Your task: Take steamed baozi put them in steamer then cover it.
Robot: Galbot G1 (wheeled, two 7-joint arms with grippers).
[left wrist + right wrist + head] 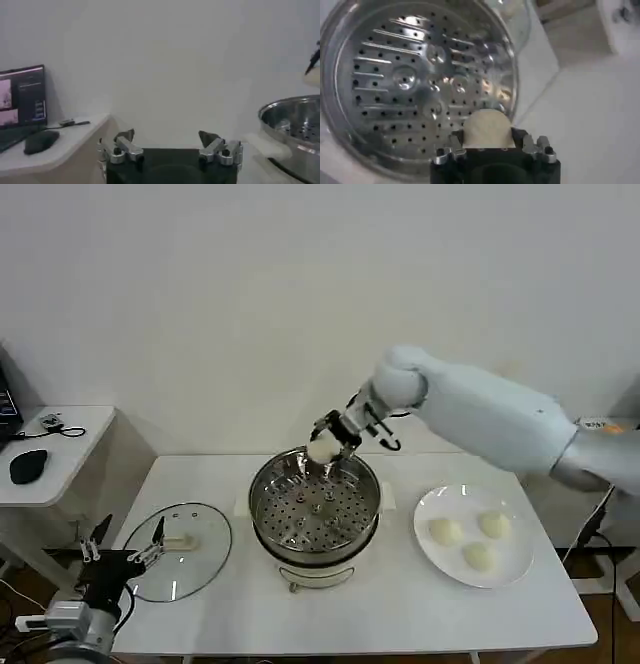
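Left of the steamer (314,509): left gripper (125,545) high at the table's (400,604) corner, fingers spread wide, empty; one lid (178,550) flat beside it. Over the steamer's far rim: right gripper (334,437) clamped on one bun (321,448). Right of the steamer: one plate (436,562), three buns (473,539).

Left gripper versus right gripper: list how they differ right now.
The left gripper is open and holds nothing; the right gripper is shut on a baozi. The left gripper sits high off the table's near left corner, beside the glass cover; the right gripper is raised over the far rim of the steamer. Both have dark bodies with metal fingers.
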